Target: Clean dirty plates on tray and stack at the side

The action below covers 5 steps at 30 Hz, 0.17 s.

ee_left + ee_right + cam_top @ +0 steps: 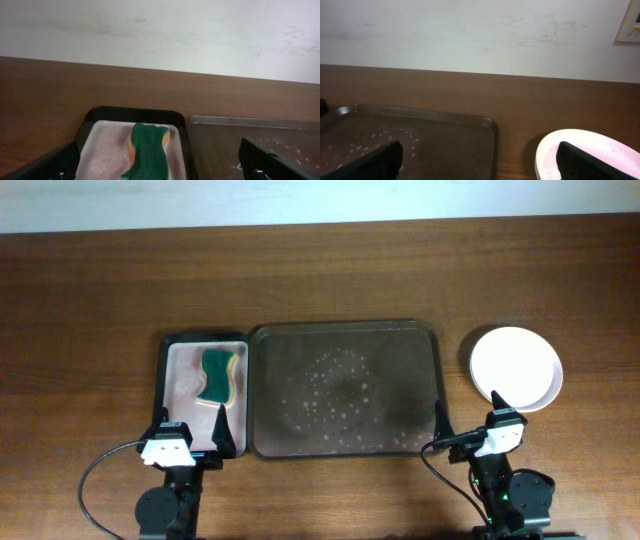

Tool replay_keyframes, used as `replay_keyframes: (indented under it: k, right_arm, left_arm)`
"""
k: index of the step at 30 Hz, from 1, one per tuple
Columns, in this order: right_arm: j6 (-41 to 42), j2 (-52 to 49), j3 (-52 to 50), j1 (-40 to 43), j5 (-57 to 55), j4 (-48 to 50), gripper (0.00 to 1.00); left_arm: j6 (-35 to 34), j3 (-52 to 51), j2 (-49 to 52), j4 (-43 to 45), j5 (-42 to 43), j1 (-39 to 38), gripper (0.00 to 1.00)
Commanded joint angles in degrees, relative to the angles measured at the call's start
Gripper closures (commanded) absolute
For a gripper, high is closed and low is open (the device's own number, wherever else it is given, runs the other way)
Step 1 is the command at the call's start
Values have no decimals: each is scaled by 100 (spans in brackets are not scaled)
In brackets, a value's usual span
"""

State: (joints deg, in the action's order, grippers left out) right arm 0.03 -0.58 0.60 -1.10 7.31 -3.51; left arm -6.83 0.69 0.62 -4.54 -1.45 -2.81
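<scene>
A dark grey tray (345, 330) lies at the table's middle, wet with soap specks and holding no plates; it shows in the right wrist view (470, 122) and the left wrist view (240, 122). White plates (516, 366) sit stacked right of the tray, also in the right wrist view (590, 145). A green and yellow sponge (219, 376) lies in a small black tray (165, 370), seen in the left wrist view (148, 150). My left gripper (190, 432) is open and empty in front of the sponge. My right gripper (468, 423) is open and empty between tray and plates.
The brown wooden table (320, 270) stretches behind the trays to a white wall (160, 30). Both arm bases and their cables sit at the table's front edge.
</scene>
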Motion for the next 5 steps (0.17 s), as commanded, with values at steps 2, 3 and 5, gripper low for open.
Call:
replay_keyframes:
  k: [2,3,5]
  right_arm:
    - [17,39,-28,42,-48,-37,1]
    - [17,39,-28,42,-48,-37,1]
    - [17,39,-28,42,-48,-37,1]
  left_arm:
    - [114,-17,-33,-28,107,26,1]
    - [116,-17,-33,-28,107,26,1]
    - [114,-17,-33,-28,107,26,1]
